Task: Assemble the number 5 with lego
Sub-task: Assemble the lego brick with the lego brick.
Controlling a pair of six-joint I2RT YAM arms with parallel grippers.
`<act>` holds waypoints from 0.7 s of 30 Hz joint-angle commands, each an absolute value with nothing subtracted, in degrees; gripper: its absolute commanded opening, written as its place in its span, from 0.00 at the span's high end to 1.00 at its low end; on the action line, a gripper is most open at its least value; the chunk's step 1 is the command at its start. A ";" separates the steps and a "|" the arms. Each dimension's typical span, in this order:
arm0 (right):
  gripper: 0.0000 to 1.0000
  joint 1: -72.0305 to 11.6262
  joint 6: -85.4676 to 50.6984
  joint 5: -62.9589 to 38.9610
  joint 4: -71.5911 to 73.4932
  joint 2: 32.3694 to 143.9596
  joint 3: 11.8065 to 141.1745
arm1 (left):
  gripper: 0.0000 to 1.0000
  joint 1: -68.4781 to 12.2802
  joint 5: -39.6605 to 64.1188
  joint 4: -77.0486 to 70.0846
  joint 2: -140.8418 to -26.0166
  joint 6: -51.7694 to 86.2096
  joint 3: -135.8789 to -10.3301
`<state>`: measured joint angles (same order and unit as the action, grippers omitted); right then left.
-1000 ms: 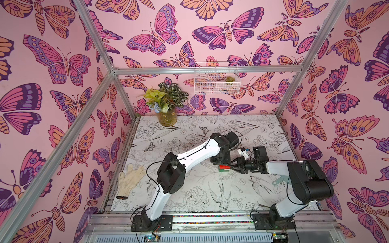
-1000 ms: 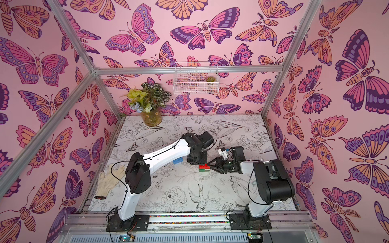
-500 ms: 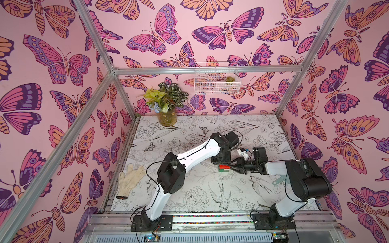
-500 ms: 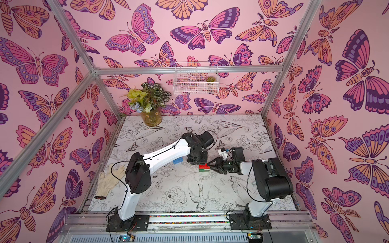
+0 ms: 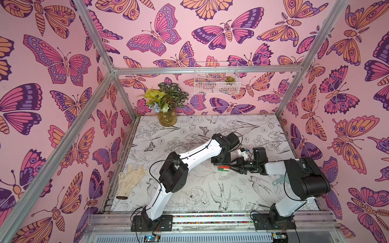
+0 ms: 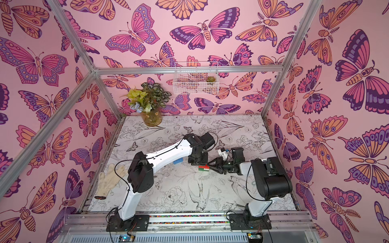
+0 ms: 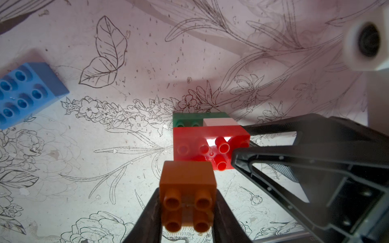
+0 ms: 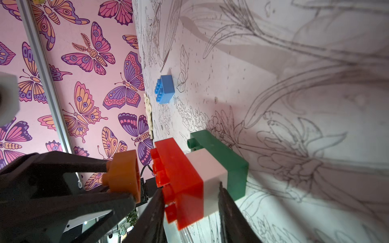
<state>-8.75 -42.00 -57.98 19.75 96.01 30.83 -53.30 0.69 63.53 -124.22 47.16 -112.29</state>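
The left gripper (image 7: 186, 196) clamped the orange brick (image 7: 187, 178) between its jaws; the right gripper (image 8: 189, 187) had the stack (image 8: 181, 166) between its jaws, grip unclear.

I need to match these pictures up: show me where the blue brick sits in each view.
Top view: blue brick beside the left arm.
Top view: not visible; the left arm covers it.
Left wrist: blue brick partly cut off by the frame.
Right wrist: blue brick beyond the red brick.
Shared landmark: the red brick.

five lego bricks (image 7: 210, 145), one glove (image 5: 130, 178)
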 commanded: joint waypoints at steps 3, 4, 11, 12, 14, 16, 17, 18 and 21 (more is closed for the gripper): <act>0.58 -8.77 -41.66 -57.66 19.16 97.26 30.23 | 0.90 -53.61 0.81 65.29 -125.51 46.33 -113.29; 0.58 -8.78 -41.66 -57.66 19.14 97.37 30.23 | 0.90 -53.61 0.79 65.29 -125.72 46.23 -113.38; 0.58 -8.83 -41.57 -57.57 19.05 97.57 30.15 | 0.90 -53.61 0.62 65.27 -127.02 44.79 -114.95; 0.59 -8.87 -41.57 -57.57 19.07 97.60 30.15 | 0.90 -53.61 0.62 65.30 -127.22 44.74 -115.18; 0.59 -8.85 -41.49 -57.57 18.98 97.63 30.23 | 0.90 -53.61 0.58 65.26 -127.77 44.41 -115.57; 0.59 -8.88 -41.40 -57.49 18.77 97.65 30.28 | 0.90 -53.61 0.53 65.30 -128.03 44.13 -115.77; 0.60 -8.86 -41.31 -57.48 18.74 97.72 30.31 | 0.89 -53.61 0.44 65.28 -128.13 43.99 -115.77; 0.60 -8.84 -41.31 -57.48 18.72 97.78 30.32 | 0.89 -53.61 0.40 65.26 -128.24 43.82 -115.82; 0.60 -8.88 -41.24 -57.48 18.53 97.82 30.34 | 0.90 -53.61 0.09 65.39 -128.29 43.59 -115.54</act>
<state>-8.75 -41.98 -58.57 20.43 96.38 30.81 -53.30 0.45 63.64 -127.52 44.80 -114.93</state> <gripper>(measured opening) 0.402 0.358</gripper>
